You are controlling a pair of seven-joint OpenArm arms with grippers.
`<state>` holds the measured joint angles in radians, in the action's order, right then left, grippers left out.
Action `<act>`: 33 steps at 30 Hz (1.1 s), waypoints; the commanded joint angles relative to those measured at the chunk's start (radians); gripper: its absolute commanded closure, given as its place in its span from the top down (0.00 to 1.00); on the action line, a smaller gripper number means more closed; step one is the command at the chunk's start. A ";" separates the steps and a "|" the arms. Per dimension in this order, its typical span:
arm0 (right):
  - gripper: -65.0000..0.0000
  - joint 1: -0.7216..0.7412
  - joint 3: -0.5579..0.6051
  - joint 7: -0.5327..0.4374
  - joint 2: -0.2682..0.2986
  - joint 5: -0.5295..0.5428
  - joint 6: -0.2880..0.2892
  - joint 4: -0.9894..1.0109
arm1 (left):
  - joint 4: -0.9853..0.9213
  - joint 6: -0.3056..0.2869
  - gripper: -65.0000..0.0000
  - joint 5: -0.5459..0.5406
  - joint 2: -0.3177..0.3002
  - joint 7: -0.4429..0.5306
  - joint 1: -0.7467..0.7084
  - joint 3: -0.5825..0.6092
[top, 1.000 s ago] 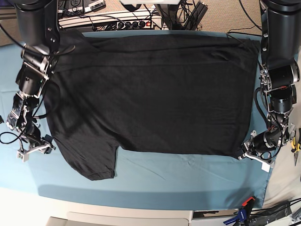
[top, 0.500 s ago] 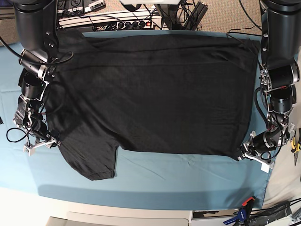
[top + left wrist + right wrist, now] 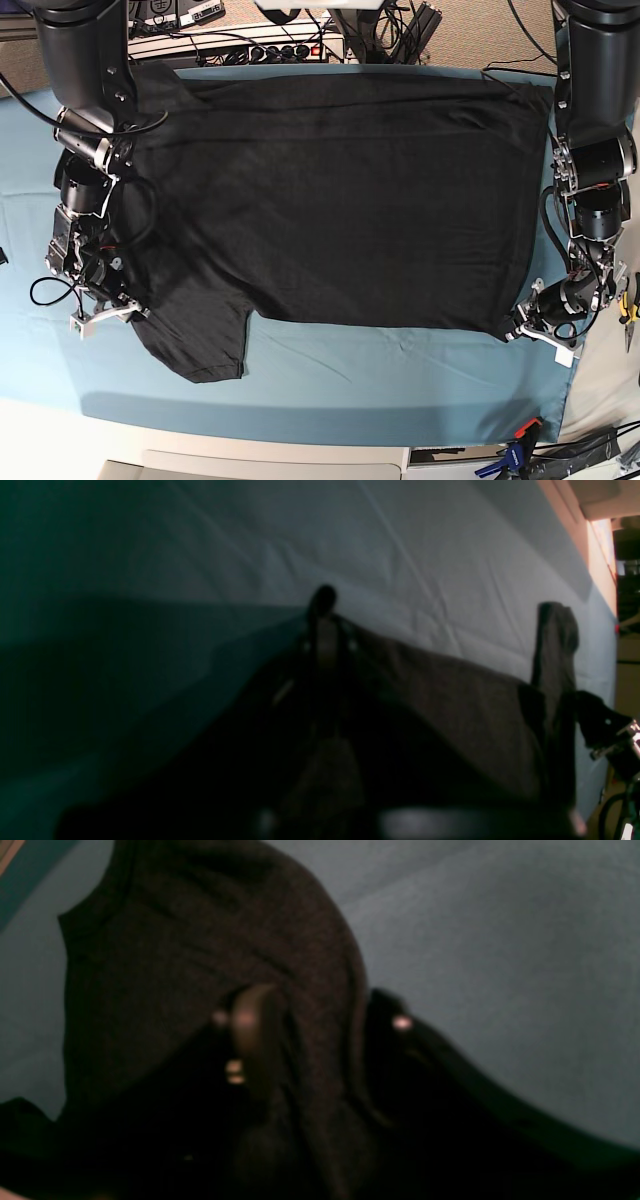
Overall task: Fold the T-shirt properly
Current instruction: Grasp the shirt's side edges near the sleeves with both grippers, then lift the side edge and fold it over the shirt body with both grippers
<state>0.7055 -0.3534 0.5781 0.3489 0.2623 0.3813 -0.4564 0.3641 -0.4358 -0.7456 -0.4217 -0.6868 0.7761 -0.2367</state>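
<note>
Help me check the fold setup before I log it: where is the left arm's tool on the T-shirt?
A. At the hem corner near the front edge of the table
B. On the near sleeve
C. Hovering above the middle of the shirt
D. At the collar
A. In the base view the left tool sits at the T-shirt's hem corner, shut on the fabric, on the teal table cloth.

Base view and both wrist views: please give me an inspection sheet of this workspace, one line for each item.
Surface: teal table cloth, lightly creased.
Job's things: black T-shirt spread flat, plain side up, not yet folded.
Clutter: pliers at the edge.
Grippers: left gripper shut on the T-shirt's corner; right gripper at the sleeve, jaws apart around its edge.
Cables: black cable by the right arm; more behind the table.
Surroundings: power strip behind.
</note>
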 commanded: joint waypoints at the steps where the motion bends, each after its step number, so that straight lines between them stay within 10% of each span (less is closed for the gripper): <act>1: 0.27 0.016 -0.002 0.019 0.012 -0.010 0.001 -0.007 | 0.015 -0.011 0.00 -0.018 -0.013 0.015 0.036 -0.002; 5: 0.00 0.002 -0.002 0.018 0.017 -0.066 0.001 -0.011 | 0.015 -0.011 0.00 -0.018 -0.013 0.015 0.036 -0.002; 11: 0.00 -0.011 -0.002 -0.021 0.018 -0.137 0.010 -0.016 | 0.015 -0.011 0.00 -0.019 -0.014 0.014 0.036 -0.002; 18: 0.00 -0.011 -0.001 -0.023 0.038 -0.133 0.201 -0.087 | 0.018 -0.072 0.00 -0.169 -0.032 -0.068 0.036 -0.002; 25: 0.00 -0.016 -0.001 0.052 0.082 -0.002 0.317 -0.153 | 0.018 -0.102 0.00 -0.304 -0.060 -0.169 0.035 -0.002; 33: 0.00 -0.134 -0.001 0.119 0.126 0.168 0.317 -0.260 | 0.018 -0.199 0.00 -0.566 -0.109 -0.385 0.035 -0.002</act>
<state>0.5388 -0.3523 0.7162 0.4522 0.4099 0.6895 -0.6983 0.3645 -0.6228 -1.2831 -0.5121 -1.0859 0.7765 -0.2367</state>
